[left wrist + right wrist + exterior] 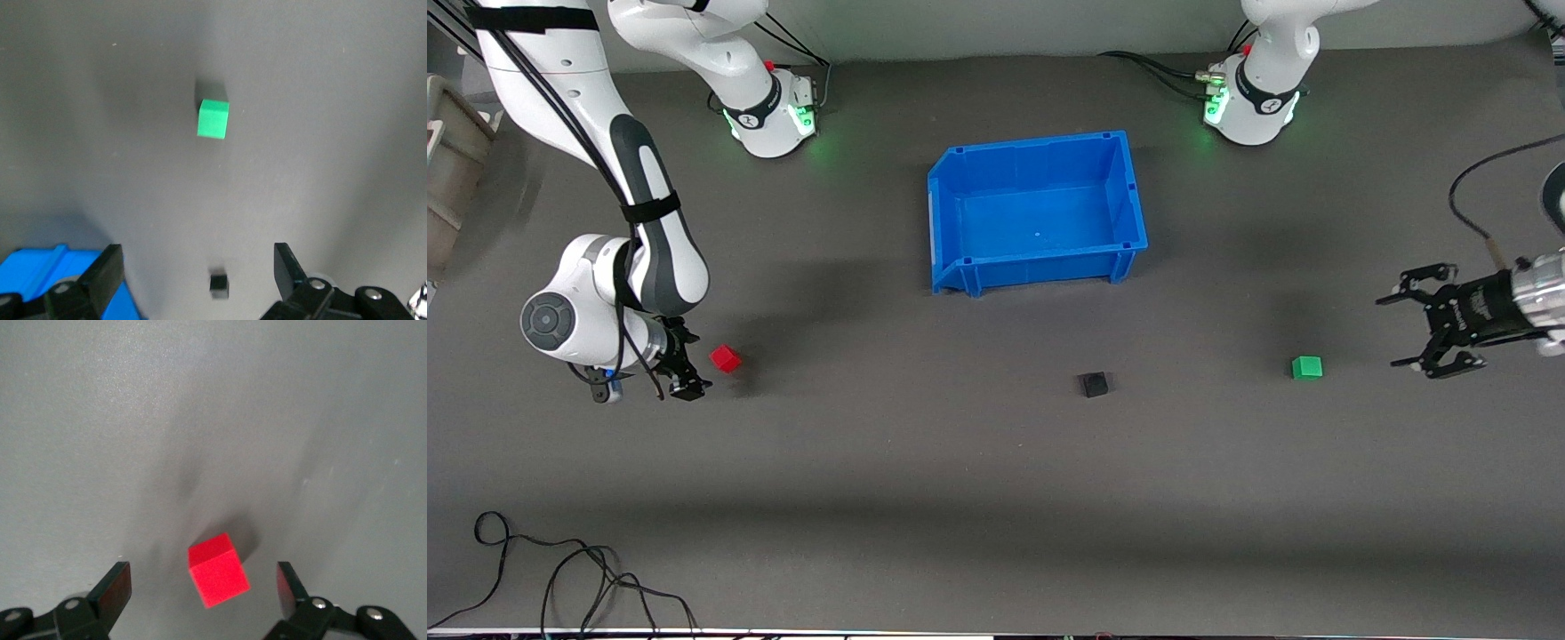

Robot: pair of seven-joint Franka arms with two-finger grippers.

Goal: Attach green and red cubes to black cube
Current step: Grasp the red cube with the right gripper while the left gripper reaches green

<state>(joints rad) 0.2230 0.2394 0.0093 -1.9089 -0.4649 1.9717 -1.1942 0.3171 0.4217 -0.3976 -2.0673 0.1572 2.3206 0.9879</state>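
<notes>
Right gripper [685,378]: wide, empty, lower left of frame, beside red cube [726,358].
Left gripper [1427,324]: wide, empty, near green cube [1307,367].
Black cube [1095,384]: centre, alone.
Handling: we judge cubes light, rigid; pinch flat side faces.

Matt dark-grey covering across the table [996,498], smooth with faint specks; the blue bin [1032,267] shows moulded plastic with a slight sheen; red cube [726,358], green cube [1307,367] and black cube [1095,384] all flat matt; arm shells glossy white plastic; left pincer [1405,331] and right pincer [687,360] dull black, with bright metal screws
</notes>
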